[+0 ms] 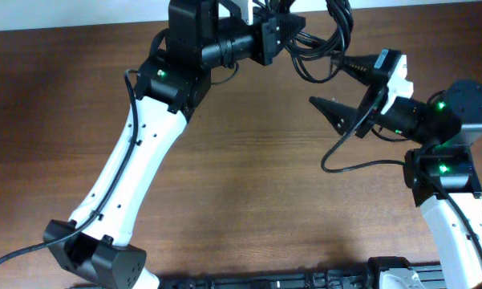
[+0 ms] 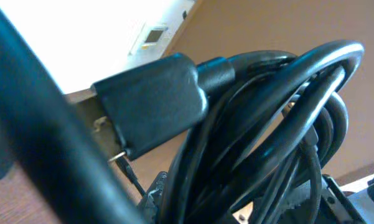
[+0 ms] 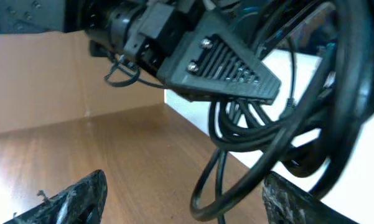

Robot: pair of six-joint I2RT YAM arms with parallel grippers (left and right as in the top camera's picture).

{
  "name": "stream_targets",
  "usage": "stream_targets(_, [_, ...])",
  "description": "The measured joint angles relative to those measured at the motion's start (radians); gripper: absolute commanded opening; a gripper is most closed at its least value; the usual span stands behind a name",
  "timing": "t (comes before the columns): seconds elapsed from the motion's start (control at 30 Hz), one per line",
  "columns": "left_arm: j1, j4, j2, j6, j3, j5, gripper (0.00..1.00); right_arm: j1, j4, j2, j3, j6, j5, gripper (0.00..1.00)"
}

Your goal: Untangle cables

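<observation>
The cables [image 1: 319, 50] are a bundle of thin black loops held up over the far edge of the table. My left gripper [image 1: 287, 34] is shut on the bundle. In the left wrist view the cables [image 2: 280, 118] fill the frame, with a blocky black plug [image 2: 152, 102] sticking out to the left. My right gripper [image 1: 327, 80] stands open just below the bundle. In the right wrist view its fingers [image 3: 81, 199] are spread wide, a hanging loop of the cables [image 3: 233, 180] dangles between them near the right one, and the left gripper [image 3: 218, 62] is above.
The wooden table [image 1: 241, 185] lies under both arms. A thicker black wire [image 1: 357, 165] fixed to the right arm curves beside its gripper. A white wall or panel [image 3: 361, 180] stands past the table's far edge.
</observation>
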Motion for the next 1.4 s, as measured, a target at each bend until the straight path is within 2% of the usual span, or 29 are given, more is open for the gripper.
stream_targets(0.07, [-0.006,0.004,0.000,0.000,0.000,0.003,0.00,0.000,0.000,0.000,0.000,0.002,-0.035,0.15])
stream_targets(0.1, [-0.010,0.005,0.000,0.000,0.000,-0.002,0.00,0.000,-0.001,0.000,0.000,0.002,-0.046,0.04])
stream_targets(0.27, [-0.019,0.004,0.000,-0.007,0.000,-0.038,0.00,0.000,0.013,0.000,0.000,-0.006,-0.106,0.04])
stream_targets(0.4, [-0.028,0.001,0.000,-0.106,0.000,-0.103,0.00,0.000,0.015,0.000,0.000,-0.082,-0.185,0.04])
stream_targets(0.43, [-0.029,0.001,0.000,-0.137,0.000,-0.114,0.00,0.000,0.015,0.000,0.000,-0.086,-0.188,0.11])
stream_targets(0.5, [-0.032,0.013,0.000,-0.217,0.000,-0.146,0.00,0.000,0.014,0.000,0.000,-0.100,-0.201,0.74])
stream_targets(0.53, [-0.029,0.038,0.000,-0.250,0.000,-0.169,0.00,0.000,0.012,0.000,0.000,-0.098,-0.224,0.96])
stream_targets(0.57, [-0.021,0.055,0.000,-0.273,0.000,-0.183,0.00,0.000,0.007,0.000,0.000,-0.101,-0.238,1.00])
stream_targets(0.73, [0.029,0.054,0.000,-0.321,0.000,-0.216,0.00,0.000,-0.076,0.000,0.000,-0.092,-0.224,0.99])
stream_targets(0.9, [0.125,-0.042,0.000,-0.299,0.000,-0.211,0.00,0.000,-0.179,0.000,0.001,0.049,0.001,0.99])
stream_targets(1.0, [0.187,-0.067,0.000,-0.119,0.000,-0.116,0.00,0.000,-0.223,0.000,0.001,0.145,0.171,0.99])
stream_targets(1.13, [0.238,-0.178,0.000,0.066,0.000,0.017,0.00,0.000,-0.225,0.000,0.001,0.204,0.233,0.99])
stream_targets(1.17, [0.254,-0.200,0.000,0.129,0.000,0.098,0.00,0.000,-0.224,0.000,0.001,0.211,0.232,0.99])
stream_targets(1.23, [0.263,-0.208,0.000,0.191,0.000,0.177,0.00,0.000,-0.225,0.000,0.001,0.214,0.173,0.98])
stream_targets(1.3, [0.253,-0.236,0.000,0.275,0.000,0.300,0.00,0.000,-0.201,0.000,0.001,0.217,0.030,0.99])
stream_targets(1.4, [0.224,-0.334,0.000,0.400,0.000,0.345,0.00,0.000,-0.129,-0.001,0.002,0.221,-0.076,0.99])
